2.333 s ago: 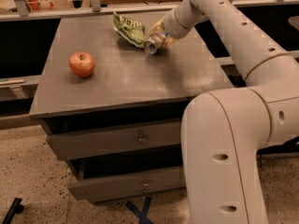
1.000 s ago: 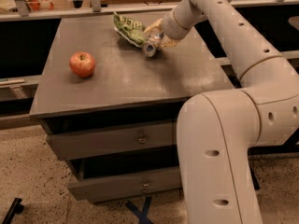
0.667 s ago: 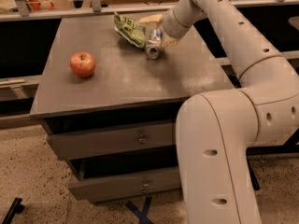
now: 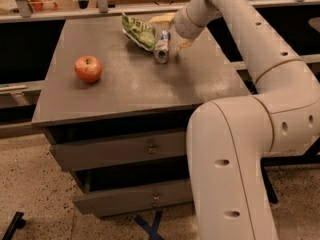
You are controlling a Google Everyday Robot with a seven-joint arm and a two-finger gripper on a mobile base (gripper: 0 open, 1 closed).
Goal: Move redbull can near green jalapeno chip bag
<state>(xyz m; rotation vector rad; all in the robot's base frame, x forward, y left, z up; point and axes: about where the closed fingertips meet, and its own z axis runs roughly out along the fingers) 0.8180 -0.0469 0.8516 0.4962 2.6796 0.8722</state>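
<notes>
Locating the task object first: the slim silver-and-blue metal can (image 4: 161, 46) lies on its side on the grey table top (image 4: 125, 89), touching or all but touching the right edge of the crumpled green foil chip bag (image 4: 139, 31). Its long axis runs roughly away from the camera, with one round end facing the viewer.

My gripper (image 4: 171, 32) sits just right of the chip bag, at the can's far half. It is spread wide: one pale fingertip (image 4: 161, 19) shows beyond the bag's far right corner and the other stands right of the can. Neither appears pressed against the metal. From the gripper, the can lies toward the bag and toward the camera.

Judgement: the placement looks complete. The coming move calls for a lift straight up and away from the bag, since a sideways brush could roll the can along the table.

A round red apple (image 4: 88, 68) rests well left of the bag.

Markings: the bag carries white and dark printing, not legible; no brand can be read on the can.
</notes>
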